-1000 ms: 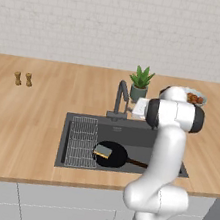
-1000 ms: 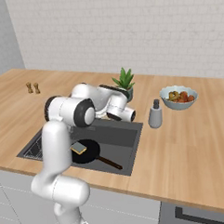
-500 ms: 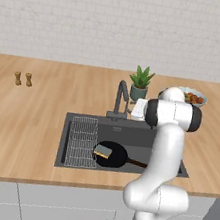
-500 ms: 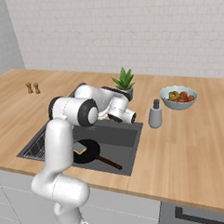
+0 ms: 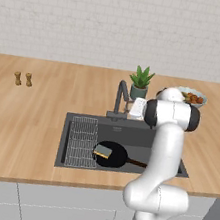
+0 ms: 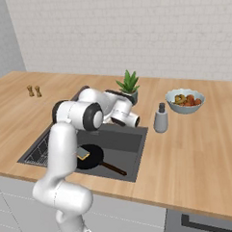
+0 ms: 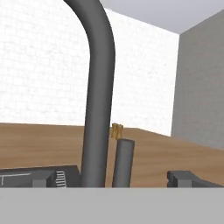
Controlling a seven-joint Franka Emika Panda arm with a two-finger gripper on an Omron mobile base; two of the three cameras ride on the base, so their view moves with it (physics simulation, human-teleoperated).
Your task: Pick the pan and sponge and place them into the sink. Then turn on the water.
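Observation:
The black pan (image 5: 113, 155) lies in the dark sink (image 5: 168, 151), its long handle (image 6: 114, 168) pointing right. On the pan's left part rests the yellow sponge (image 5: 102, 153), which the right base view places at the sponge (image 6: 82, 152). My gripper (image 5: 131, 108) hovers over the sink's back edge, right beside the dark faucet (image 5: 120, 96). In the hand view the gripper (image 7: 113, 179) is open. The faucet's curved neck (image 7: 99, 87) and its upright lever (image 7: 123, 162) stand close in front, between the fingertips (image 7: 189, 178). I see no water at the spout.
A wire rack (image 5: 82, 142) covers the sink's left part. A potted plant (image 5: 139, 82) stands behind the faucet. A fruit bowl (image 6: 184, 101) and a soap dispenser (image 6: 160, 119) are on the counter to the right, and two small shakers (image 5: 23, 79) to the far left.
The arm's upper joints have shifted slightly, while the hand stays by the faucet. Pan and sponge have not moved.

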